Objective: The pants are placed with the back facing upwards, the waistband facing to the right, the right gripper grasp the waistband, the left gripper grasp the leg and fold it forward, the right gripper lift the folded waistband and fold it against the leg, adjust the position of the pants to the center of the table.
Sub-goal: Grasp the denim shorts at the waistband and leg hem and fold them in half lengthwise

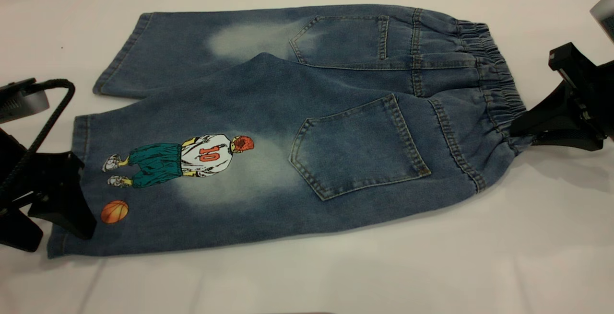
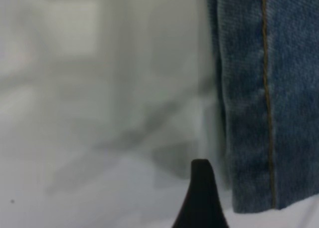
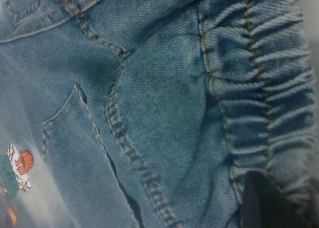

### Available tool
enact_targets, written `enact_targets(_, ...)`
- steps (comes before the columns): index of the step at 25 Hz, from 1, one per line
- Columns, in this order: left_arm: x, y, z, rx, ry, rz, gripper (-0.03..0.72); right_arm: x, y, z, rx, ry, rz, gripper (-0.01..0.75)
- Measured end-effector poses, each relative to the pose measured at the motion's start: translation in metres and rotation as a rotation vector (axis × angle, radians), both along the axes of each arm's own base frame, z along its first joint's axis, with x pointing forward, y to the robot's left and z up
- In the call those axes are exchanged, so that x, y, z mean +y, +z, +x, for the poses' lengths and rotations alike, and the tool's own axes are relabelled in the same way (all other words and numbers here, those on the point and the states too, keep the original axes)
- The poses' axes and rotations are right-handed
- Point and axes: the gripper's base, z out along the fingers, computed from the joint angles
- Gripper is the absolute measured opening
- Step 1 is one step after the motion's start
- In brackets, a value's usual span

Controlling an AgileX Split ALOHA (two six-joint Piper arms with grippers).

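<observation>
The pants (image 1: 297, 127) lie flat on the white table (image 1: 383, 266), back pockets up, with the gathered waistband (image 1: 489, 74) to the right. My right gripper (image 1: 520, 134) is shut on the waistband's near corner, and the denim bunches there. In the right wrist view one dark finger (image 3: 261, 203) presses into the ruched waistband (image 3: 259, 78). The printed leg (image 1: 192, 194) points left. My left gripper (image 1: 55, 239) stands open at its hem, one finger over the denim edge. In the left wrist view a black fingertip (image 2: 200, 198) sits just beside the hem (image 2: 259, 113).
The plain leg (image 1: 182, 50) lies farther back, partly under the printed one. A black cable (image 1: 48, 112) loops over the left arm. A grey device (image 1: 605, 12) shows at the right edge. Bare tabletop stretches along the near side.
</observation>
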Motion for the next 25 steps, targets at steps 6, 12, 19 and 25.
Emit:
enact_targets(6, -0.001, -0.009, -0.003, 0.049, 0.001, -0.009, 0.517, 0.0, 0.0, 0.0, -0.002, 0.003, -0.001, 0.037)
enact_targets(12, -0.001, -0.01, -0.003, 0.052, 0.002, -0.008, 0.4, 0.0, 0.0, 0.0, -0.003, 0.004, -0.002, 0.038)
enact_targets(19, -0.002, -0.01, -0.001, 0.063, -0.001, -0.022, 0.047, 0.002, 0.002, 0.0, -0.026, 0.031, 0.013, 0.038)
enact_targets(25, -0.01, 0.028, 0.014, 0.013, -0.051, -0.109, 0.045, 0.011, 0.018, 0.001, -0.105, 0.101, 0.118, 0.038)
